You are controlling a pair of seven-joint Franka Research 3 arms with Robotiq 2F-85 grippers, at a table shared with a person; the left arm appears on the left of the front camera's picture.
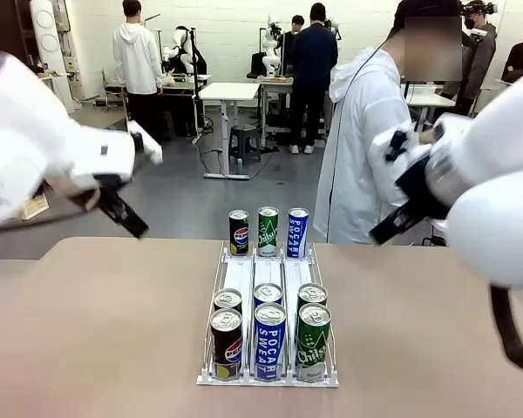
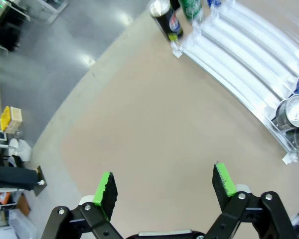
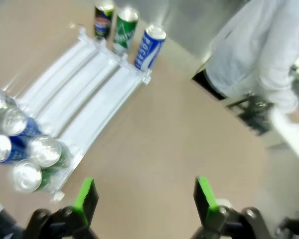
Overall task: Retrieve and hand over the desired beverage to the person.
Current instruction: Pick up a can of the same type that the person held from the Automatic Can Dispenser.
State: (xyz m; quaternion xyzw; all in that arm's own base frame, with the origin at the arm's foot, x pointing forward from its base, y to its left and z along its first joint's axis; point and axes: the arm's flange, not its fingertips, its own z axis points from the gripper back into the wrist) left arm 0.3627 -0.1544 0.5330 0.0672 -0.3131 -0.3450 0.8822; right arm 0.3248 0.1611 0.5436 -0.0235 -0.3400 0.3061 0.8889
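Standing wide apart with nothing between them, the green-padded fingers [image 2: 104, 188] of the left gripper [image 2: 163, 179] rise from the bottom edge of the left wrist view, above bare tan table [image 2: 139, 124]. Outward from them, toward the upper right of that frame, lies a white three-lane rack [image 2: 239, 59]. A black Pepsi can [image 2: 167, 22] stands at its far end by the top edge, silver can tops are cut by the right edge, and grey floor [image 2: 50, 45] fills the upper left. The right gripper [image 3: 145, 191] is likewise spread and holds nothing, low in the right wrist view over open tabletop. Here the rack runs along the left half of the frame. This view adds a green Chilsung can [image 3: 124, 27] and a blue Pocari can [image 3: 149, 47] beside the Pepsi at the upper left, a blurred cluster of can tops at the left edge, and the white jacket of the person [image 3: 259, 45] at the upper right, beyond the table edge. The front view alone gives the whole count. The rack sits lower centre with the three cans upright at its far end and six more cans [image 1: 269, 340] in two rows at its near end, black, blue and green by lane. The left arm [image 1: 44, 157] is raised at the frame's left and the right arm [image 1: 497, 192] at its right, both clear of the rack. The person stands behind the far edge, right of centre. Which can is the wanted one cannot be told.
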